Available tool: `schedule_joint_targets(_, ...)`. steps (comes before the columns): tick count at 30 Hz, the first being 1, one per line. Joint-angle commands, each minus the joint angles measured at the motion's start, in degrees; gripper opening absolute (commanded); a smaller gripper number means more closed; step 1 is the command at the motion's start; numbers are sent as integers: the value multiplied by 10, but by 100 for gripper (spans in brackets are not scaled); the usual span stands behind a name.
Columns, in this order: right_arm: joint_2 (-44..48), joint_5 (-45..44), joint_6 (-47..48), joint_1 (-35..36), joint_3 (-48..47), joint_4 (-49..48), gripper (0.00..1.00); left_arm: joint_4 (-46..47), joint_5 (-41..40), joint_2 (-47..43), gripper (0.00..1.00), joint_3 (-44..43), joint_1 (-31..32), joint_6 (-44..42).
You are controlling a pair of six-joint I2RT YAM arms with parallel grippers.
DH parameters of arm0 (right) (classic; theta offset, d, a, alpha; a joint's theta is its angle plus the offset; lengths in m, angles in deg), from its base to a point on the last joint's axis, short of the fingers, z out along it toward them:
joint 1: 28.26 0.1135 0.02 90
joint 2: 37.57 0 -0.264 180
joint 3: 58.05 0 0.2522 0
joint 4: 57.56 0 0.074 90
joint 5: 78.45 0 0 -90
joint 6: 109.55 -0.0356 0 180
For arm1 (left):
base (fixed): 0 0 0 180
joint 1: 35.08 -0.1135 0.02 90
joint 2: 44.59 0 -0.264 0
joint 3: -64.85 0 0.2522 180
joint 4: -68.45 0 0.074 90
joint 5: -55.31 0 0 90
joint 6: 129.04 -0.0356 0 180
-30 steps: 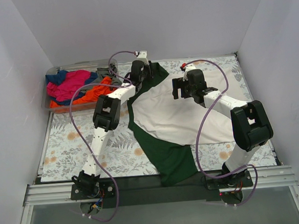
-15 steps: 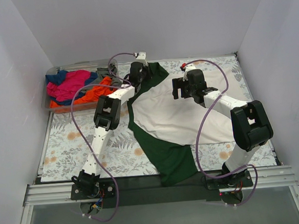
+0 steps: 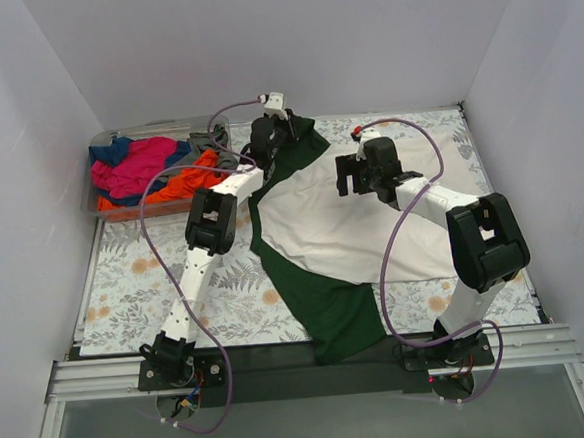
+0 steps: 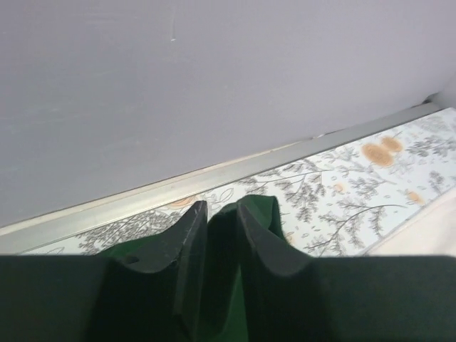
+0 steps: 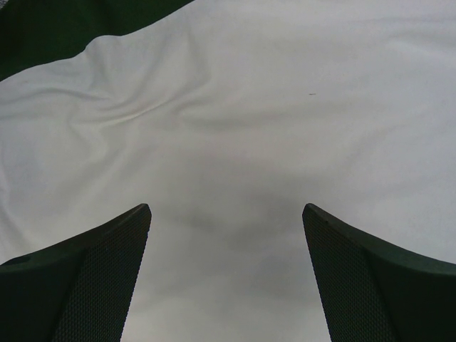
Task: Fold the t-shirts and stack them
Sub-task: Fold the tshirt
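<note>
Left tool pinched on t-shirt, far reach; right tool wide open.

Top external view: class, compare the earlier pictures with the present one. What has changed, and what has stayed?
The left gripper, shut on the dark green sleeve of the cream t-shirt, rose slightly toward the far wall. The right gripper, open above the cream cloth, hardly moved. The shirt's body and the clear bin of coloured t-shirts stayed put.
</note>
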Motion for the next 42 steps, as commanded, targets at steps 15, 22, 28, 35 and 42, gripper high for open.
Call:
schedule_joint_targets(15,-2,14,2,1,-6,-23,79,92,50,-29,73,3,-22,52)
schedule_joint_targets(22,48,-4,6,2,14,-23,79,97,46,-252,74,288,-12,58)
schedule_joint_targets(28,91,-6,-1,2,42,-24,79,63,-48,-421,74,523,16,51)
schedule_joint_targets(35,113,-20,-11,1,68,-25,79,57,1,-434,74,610,61,109)
schedule_joint_targets(42,94,-50,-10,0,79,-30,80,26,5,-362,74,563,97,115)
